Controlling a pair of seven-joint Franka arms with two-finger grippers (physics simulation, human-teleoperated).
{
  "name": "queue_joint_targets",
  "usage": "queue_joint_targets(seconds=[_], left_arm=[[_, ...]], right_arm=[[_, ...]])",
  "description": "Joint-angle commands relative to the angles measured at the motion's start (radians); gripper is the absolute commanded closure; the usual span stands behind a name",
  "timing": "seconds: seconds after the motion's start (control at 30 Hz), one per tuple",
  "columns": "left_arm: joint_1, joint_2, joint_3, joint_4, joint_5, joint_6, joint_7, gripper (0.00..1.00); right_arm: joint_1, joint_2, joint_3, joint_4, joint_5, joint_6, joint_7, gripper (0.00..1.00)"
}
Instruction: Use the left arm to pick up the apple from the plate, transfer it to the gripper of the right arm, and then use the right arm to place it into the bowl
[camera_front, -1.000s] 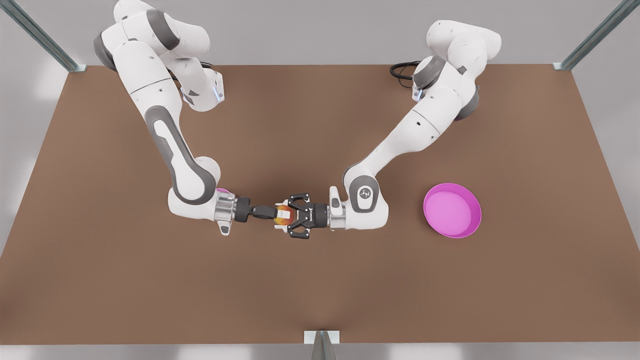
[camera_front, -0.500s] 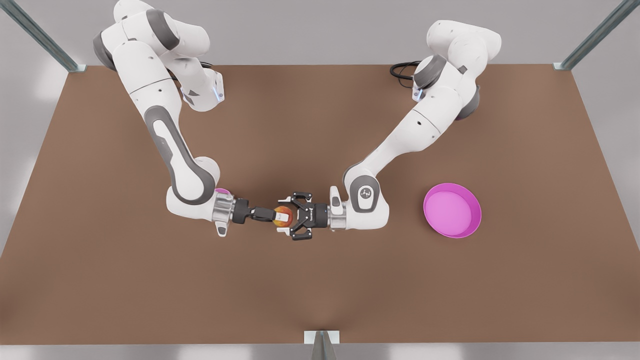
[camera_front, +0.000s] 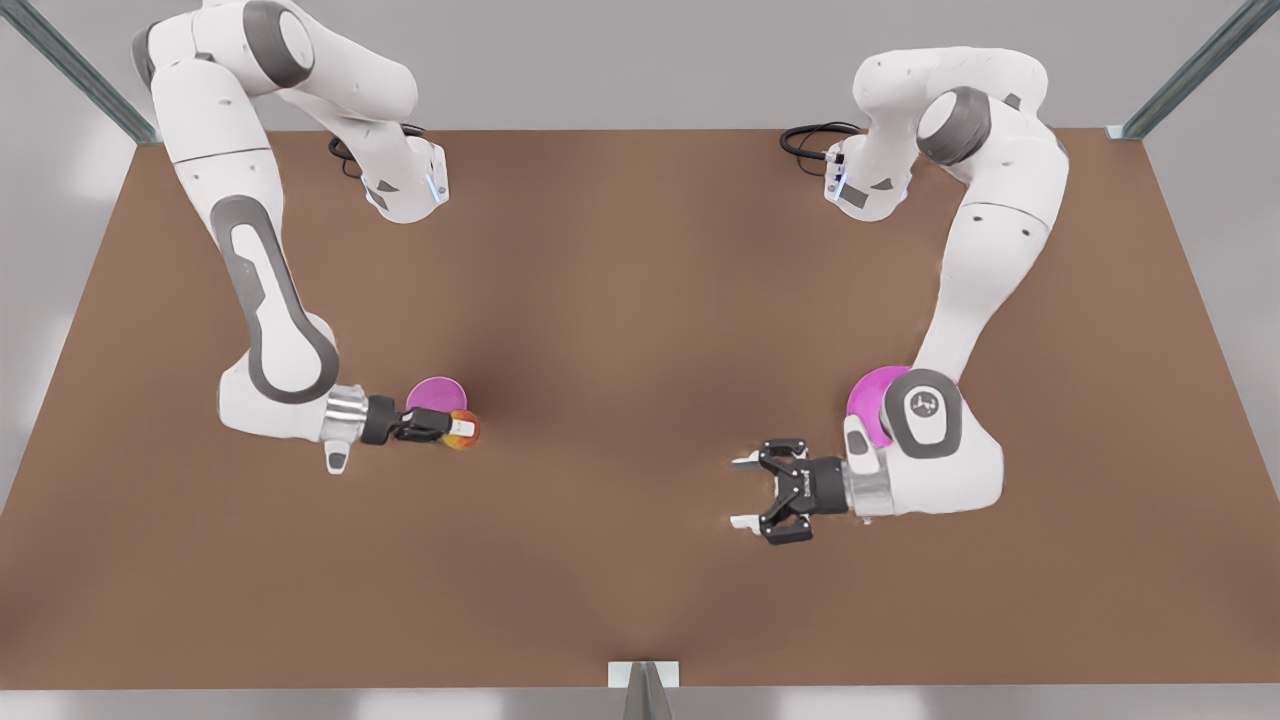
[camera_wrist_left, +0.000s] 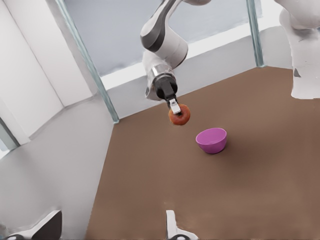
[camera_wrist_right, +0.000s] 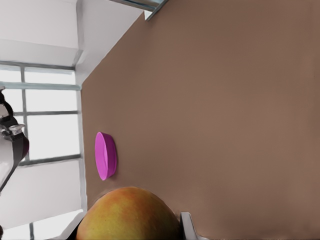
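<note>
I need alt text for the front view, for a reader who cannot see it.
The right arm's tool holds the apple in the air beside the bowl. The left arm's tool is open near the plate, above a brown table.

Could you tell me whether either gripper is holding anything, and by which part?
The right gripper pinches the apple at its fingertips, across its sides, near the bowl. The left gripper is open and holds nothing.

Matt brown table (camera_front: 620, 300), smooth pink bowl (camera_wrist_left: 211, 140), glossy white arm shells (camera_front: 985, 250).
</note>
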Motion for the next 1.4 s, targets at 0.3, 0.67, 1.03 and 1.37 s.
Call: queue_joint_targets(seconds=[0.3, 0.67, 1.03, 1.37], left_arm=[[0.058, -0.483, 0.241, -0.075, 0.927, -0.562, -2.255, 0.0], [-0.191, -0.653, 0.559, -0.309, 0.769, -0.45, -2.174, 0.0], [-0.192, -0.652, 0.559, -0.309, 0.767, -0.452, -2.177, 0.0], [-0.192, -0.65, 0.559, -0.307, 0.77, -0.452, -2.179, 0.0]], right_arm=[[-0.013, -0.048, 0.003, -0.031, -0.627, -0.111, 0.016, 0.35], [-0.001, 0.032, 0.003, -0.034, -0.748, -0.01, 0.016, 0.34], [-0.002, -0.003, 0.017, -0.003, -0.768, -0.037, 0.029, 0.06], [0.249, -0.303, -0.302, 0.385, -1.054, -0.459, 0.535, 0.0]])
